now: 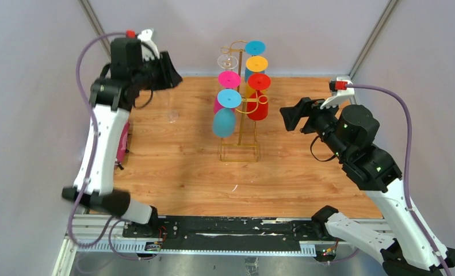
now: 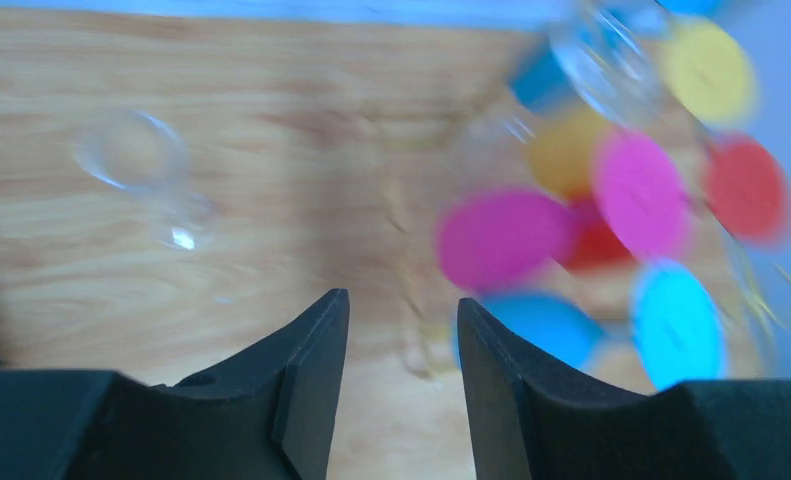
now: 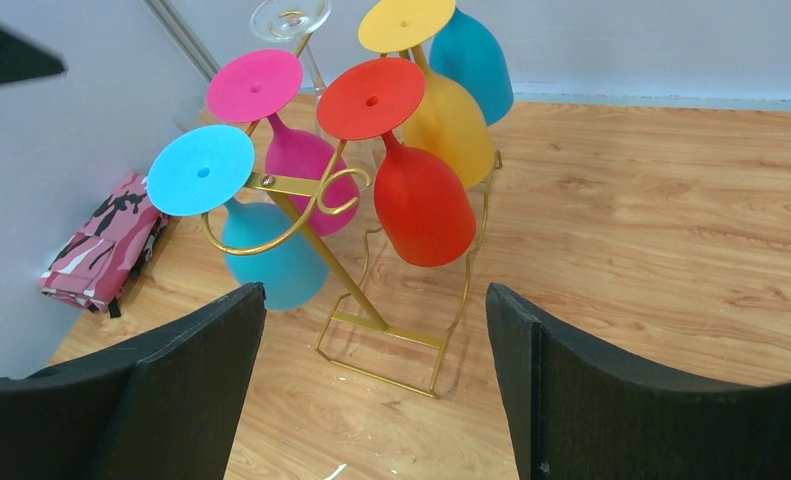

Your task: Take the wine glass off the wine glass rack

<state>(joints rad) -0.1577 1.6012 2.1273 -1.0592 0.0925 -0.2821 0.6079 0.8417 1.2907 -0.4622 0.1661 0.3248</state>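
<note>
The gold wire wine glass rack [image 1: 240, 150] stands mid-table, also in the right wrist view [image 3: 386, 331]. Upside down on its hooks hang a light blue glass [image 1: 224, 122], a pink one [image 3: 306, 165], a red one [image 3: 423, 205], a yellow one [image 3: 451, 125], a darker blue one [image 3: 471, 65] and a clear one [image 1: 228, 60] at the top left. Another clear wine glass [image 1: 172, 117] sits on the table left of the rack. My left gripper [image 1: 170, 72] is open and empty, raised left of the rack top. My right gripper [image 1: 291, 115] is wide open and empty, right of the rack.
A pink camouflage object [image 1: 123, 144] lies at the table's left edge, beside the left arm; it also shows in the right wrist view [image 3: 96, 250]. Grey walls close in the back and both sides. The left wrist view is blurred.
</note>
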